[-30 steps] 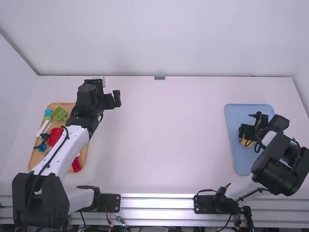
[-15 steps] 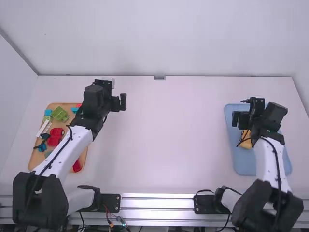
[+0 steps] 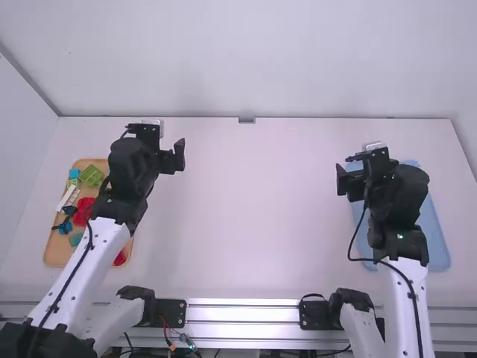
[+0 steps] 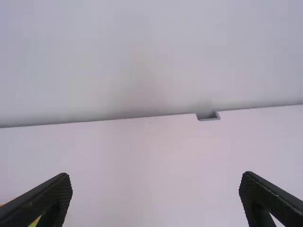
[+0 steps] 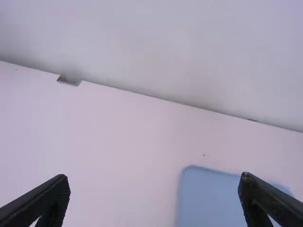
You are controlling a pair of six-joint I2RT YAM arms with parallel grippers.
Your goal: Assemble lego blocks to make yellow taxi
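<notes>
In the high view my left gripper (image 3: 164, 142) is raised near the wooden tray's back right; in its wrist view the left gripper (image 4: 156, 189) stands open with nothing between its fingers. My right gripper (image 3: 358, 165) is above the left part of the blue tray (image 3: 436, 235), and in its wrist view the right gripper (image 5: 154, 189) is open and holds nothing. Loose blocks lie in the wooden tray: a green one (image 3: 92, 176), a white one (image 3: 68, 198), red ones (image 3: 84, 209) and blue ones (image 3: 65, 227). The right arm covers much of the blue tray.
The wooden tray (image 3: 54, 256) lies at the table's left, partly under the left arm. A wall stands behind the table (image 3: 253, 216), with a small notch (image 3: 247, 120) at the back edge. A metal rail (image 3: 242, 313) runs along the front.
My right arm has swung up and left from low over the blue tray; the yellow block seen there earlier is now hidden. My left gripper shifted right, then back left.
</notes>
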